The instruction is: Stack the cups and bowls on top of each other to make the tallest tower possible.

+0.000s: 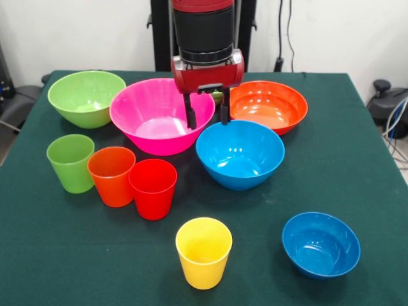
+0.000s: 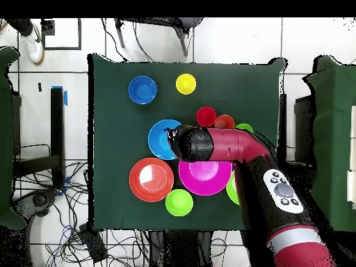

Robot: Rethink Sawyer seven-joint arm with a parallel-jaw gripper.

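Front view: three cups (image 1: pixel 111 173) stand in a touching row left of the bowl (image 1: pixel 240 154); another cup (image 1: pixel 203 252) stands nearer.

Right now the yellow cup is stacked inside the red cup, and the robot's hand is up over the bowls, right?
Not quite. The yellow cup stands alone on the table, apart from the red cup, as the front view shows. The hand is indeed over the bowls.
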